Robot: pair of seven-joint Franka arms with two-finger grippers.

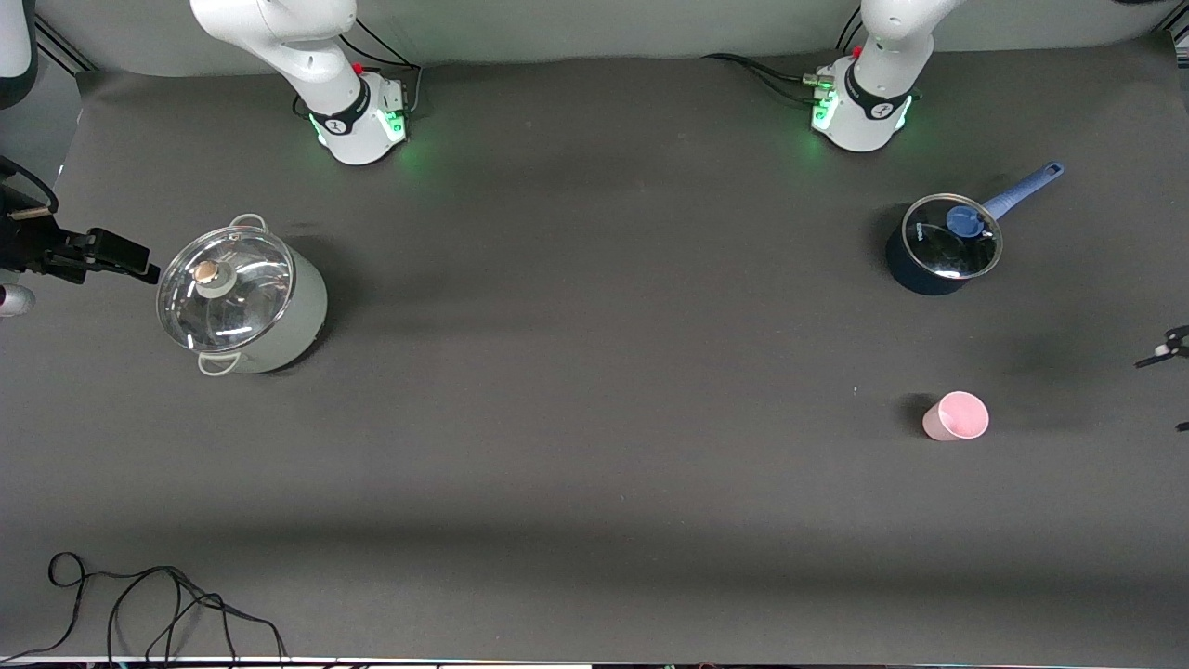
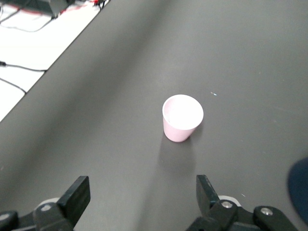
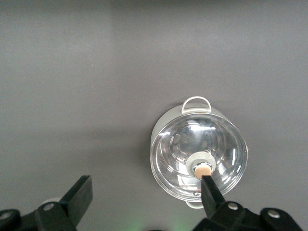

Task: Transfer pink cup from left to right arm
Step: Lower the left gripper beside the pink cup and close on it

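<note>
The pink cup (image 1: 957, 415) stands upright on the dark mat toward the left arm's end of the table, nearer to the front camera than the blue saucepan. In the left wrist view the cup (image 2: 182, 118) stands apart from my left gripper (image 2: 142, 193), which is open, empty and up in the air short of it. Only a sliver of the left gripper (image 1: 1166, 351) shows at the front view's edge. My right gripper (image 3: 144, 193) is open and empty, high beside the pale pot (image 3: 198, 156). It shows at the front view's edge (image 1: 107, 255).
A blue saucepan (image 1: 943, 243) with a glass lid and a long handle stands near the left arm's base. A pale pot (image 1: 240, 297) with a glass lid stands toward the right arm's end. Black cables (image 1: 139, 604) lie at the table's front edge.
</note>
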